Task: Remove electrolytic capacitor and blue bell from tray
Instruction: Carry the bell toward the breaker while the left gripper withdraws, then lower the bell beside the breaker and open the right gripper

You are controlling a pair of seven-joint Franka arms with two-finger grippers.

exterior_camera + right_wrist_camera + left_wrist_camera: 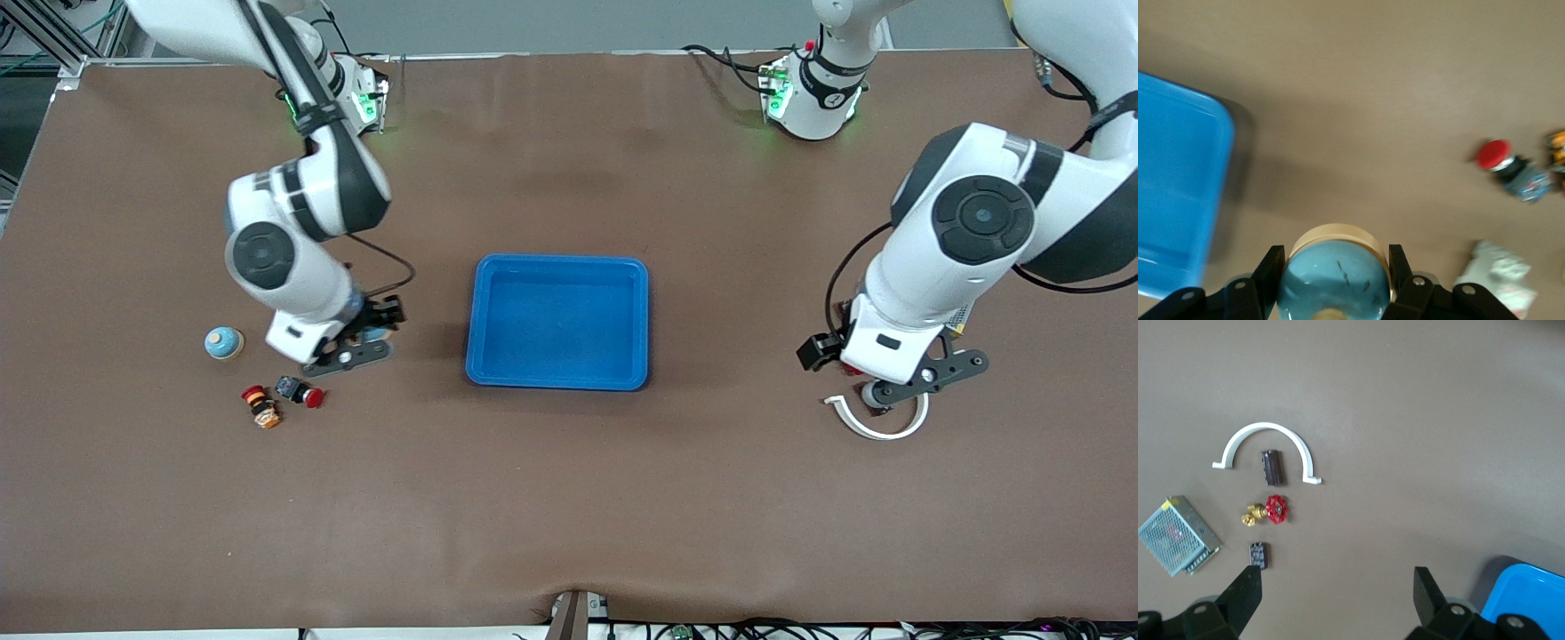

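- Two arms reach over the brown table (569, 516), one at each end, with a blue tray (557, 265) lying empty between them
- Toward the right arm's end, a blue-domed bell on a wooden base (224, 342) stands on the table; nearer the front camera lie an orange-and-red switch (260, 407) and, beside it, a red-capped push button (300, 391)
- Right gripper (1333, 260) hangs over the table between those buttons and the tray, its fingers clamped on either side of a second bell (1335, 283), blue dome over a tan base
- A crumpled white packet (1498, 273) lies on the table close by, seen only in the right wrist view
- Left gripper (1335, 583) hangs over the table at the left arm's end, fingers spread wide apart and holding nothing
- Below it the capacitor (1273, 467), a dark cylinder, lies on the table inside the curve of a white arch-shaped clip (1265, 429), touching neither end of it
- Just beside the capacitor, outside the arch's open side, sit a brass valve with a red handwheel (1268, 510) and then a small black component (1259, 555)
- A mesh-covered metal box (1178, 535) lies apart from these
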